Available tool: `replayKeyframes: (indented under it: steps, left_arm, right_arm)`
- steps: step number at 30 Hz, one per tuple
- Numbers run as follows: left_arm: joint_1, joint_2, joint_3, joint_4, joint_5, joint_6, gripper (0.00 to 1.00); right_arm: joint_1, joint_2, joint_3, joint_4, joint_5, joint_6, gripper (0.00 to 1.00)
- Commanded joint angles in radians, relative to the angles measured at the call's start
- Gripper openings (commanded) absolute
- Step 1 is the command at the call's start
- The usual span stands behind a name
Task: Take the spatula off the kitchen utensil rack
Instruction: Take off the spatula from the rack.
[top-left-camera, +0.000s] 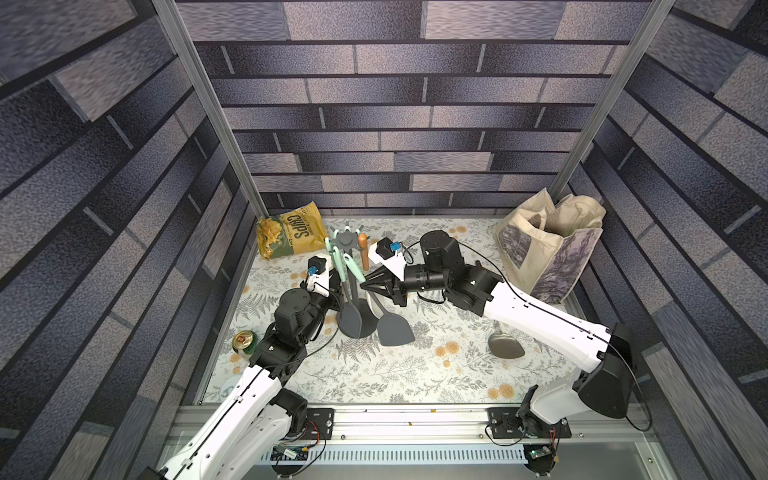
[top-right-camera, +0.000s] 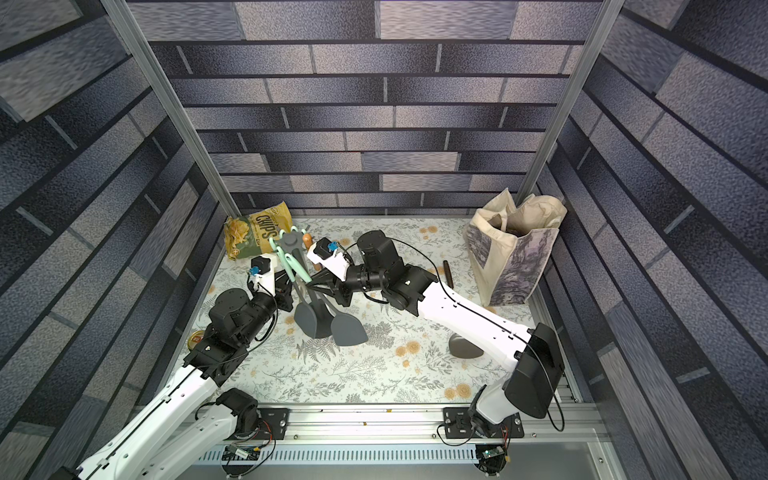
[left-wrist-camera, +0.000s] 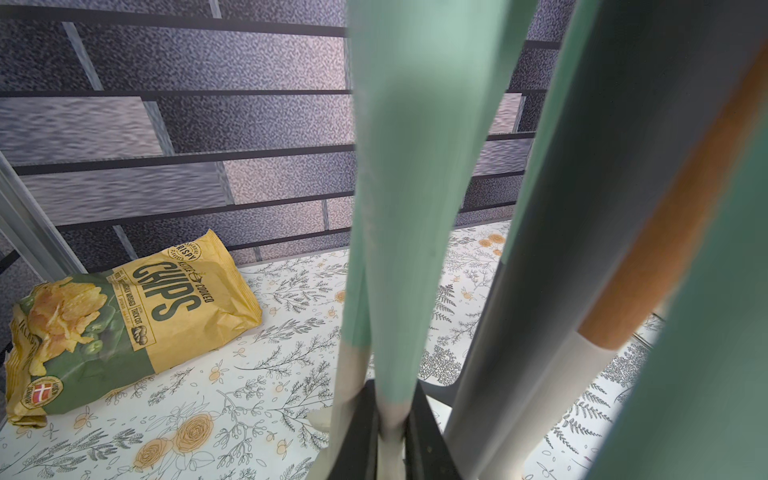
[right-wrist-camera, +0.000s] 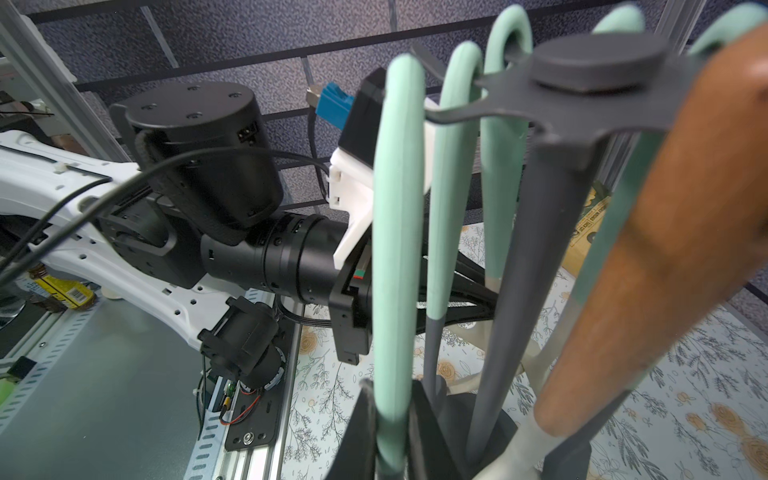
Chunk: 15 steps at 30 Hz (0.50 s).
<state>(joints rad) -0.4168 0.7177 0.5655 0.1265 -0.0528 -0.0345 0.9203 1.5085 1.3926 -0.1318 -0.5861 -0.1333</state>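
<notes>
The dark grey kitchen utensil rack (top-left-camera: 347, 240) stands at the back left of the table, its crown (right-wrist-camera: 594, 62) close in the right wrist view. Several utensils with mint-green loop handles hang from its hooks. The spatula's flat grey head (top-left-camera: 395, 330) (top-right-camera: 349, 328) swings out to the right of the rack. My right gripper (top-left-camera: 365, 286) (right-wrist-camera: 392, 436) is shut on its mint handle (right-wrist-camera: 397, 216). From the left, my left gripper (top-left-camera: 336, 293) (left-wrist-camera: 390, 432) is shut on another mint handle (left-wrist-camera: 409, 187), one with a cream lower part.
A chips bag (top-left-camera: 291, 237) lies behind the rack. A cloth tote bag (top-left-camera: 548, 245) stands at the back right. A can (top-left-camera: 243, 343) sits by the left arm. A grey spoon (top-left-camera: 505, 345) lies under the right arm. A wooden-handled utensil (right-wrist-camera: 665, 257) hangs on the rack.
</notes>
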Motion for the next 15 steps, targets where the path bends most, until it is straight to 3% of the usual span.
replayKeyframes:
  steps: [1,15]
  left_arm:
    - [0.009,0.011,0.019,-0.004,0.003,-0.012,0.10]
    - [0.007,0.002,0.021,-0.010,0.003,-0.011,0.10]
  right_arm:
    - [0.006,-0.025,0.046,-0.054,-0.116,-0.009,0.00]
    - [0.000,-0.011,0.077,-0.106,-0.133,-0.008,0.00]
